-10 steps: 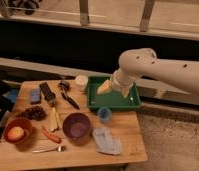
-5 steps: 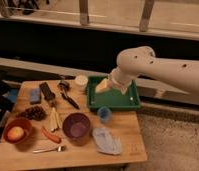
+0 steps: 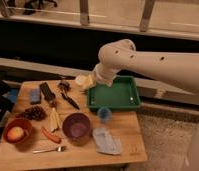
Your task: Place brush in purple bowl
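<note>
The brush (image 3: 68,98) lies on the wooden table (image 3: 128,131), its bushy head toward the back and its thin handle pointing to the front right. The purple bowl (image 3: 76,126) stands in front of it, upright with nothing inside. My gripper (image 3: 86,82) hangs at the end of the white arm, just left of the green tray and a little to the right of the brush head, above the table. It is open and holds nothing.
A green tray (image 3: 114,95) sits at the back right, with a blue cup (image 3: 104,114) and a grey cloth (image 3: 106,140) in front of it. On the left are a black block (image 3: 47,92), blue sponge (image 3: 35,96), grapes (image 3: 34,113), reddish-brown bowl (image 3: 8,137) and spoon (image 3: 49,149).
The arm has swung left, carrying my gripper from above the green tray's left part to just beyond its left edge, closer to the brush. No object has moved.
</note>
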### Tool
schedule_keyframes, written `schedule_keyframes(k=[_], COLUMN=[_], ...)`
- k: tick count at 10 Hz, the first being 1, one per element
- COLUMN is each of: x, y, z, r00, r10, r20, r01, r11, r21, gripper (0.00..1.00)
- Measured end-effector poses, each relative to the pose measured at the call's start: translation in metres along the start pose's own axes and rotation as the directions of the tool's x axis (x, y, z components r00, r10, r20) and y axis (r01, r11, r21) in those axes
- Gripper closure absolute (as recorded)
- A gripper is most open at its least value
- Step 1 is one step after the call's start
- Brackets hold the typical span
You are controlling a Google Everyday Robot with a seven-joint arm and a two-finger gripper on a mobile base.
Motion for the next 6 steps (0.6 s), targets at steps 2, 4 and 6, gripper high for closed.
schedule_keyframes(k=[2, 4, 6], x=[0.000, -0.006, -0.025], y=[0.002, 0.008, 0.032], z=[0.001, 0.008, 0.027], r00=[1.000, 1.000, 0.997], r10=[-0.005, -0.028, -0.072], r20=[0.001, 0.012, 0.026], r01=[0.005, 0.029, 0.073], r11=[1.000, 0.999, 0.996], r21=[-0.005, -0.021, -0.048], gripper=[0.20, 0.20, 0.20])
